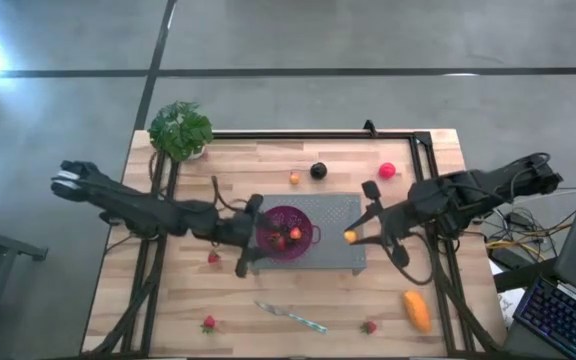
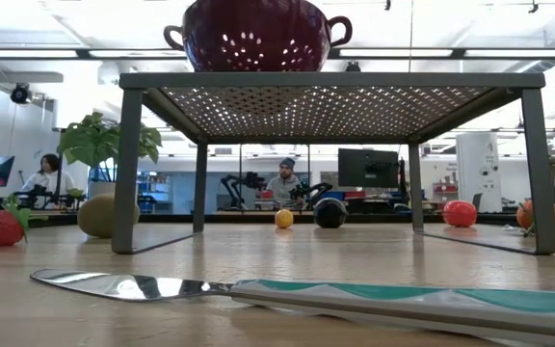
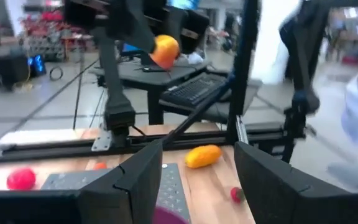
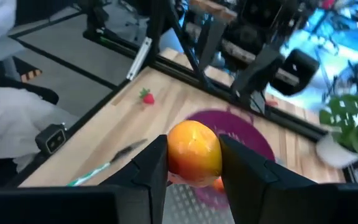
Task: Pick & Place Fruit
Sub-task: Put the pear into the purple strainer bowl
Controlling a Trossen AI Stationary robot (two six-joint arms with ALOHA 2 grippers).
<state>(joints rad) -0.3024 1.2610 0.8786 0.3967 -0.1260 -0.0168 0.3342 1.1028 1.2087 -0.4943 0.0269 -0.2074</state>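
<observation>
The right gripper (image 4: 193, 165) clamps a small orange fruit (image 4: 194, 154) above the rack (image 1: 343, 262), presumably bound for the colander (image 1: 288, 232) to its left (two strawberries inside). The left gripper (image 1: 251, 240), half spread and empty, hovers beside the colander. On the surface: three strawberries, one plum, one red ball, one oblong orange, one tiny orange.

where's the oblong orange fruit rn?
High view: the oblong orange fruit lies on the table near its front right corner, right of a strawberry, in front of the metal rack. No gripper is near it.
</observation>
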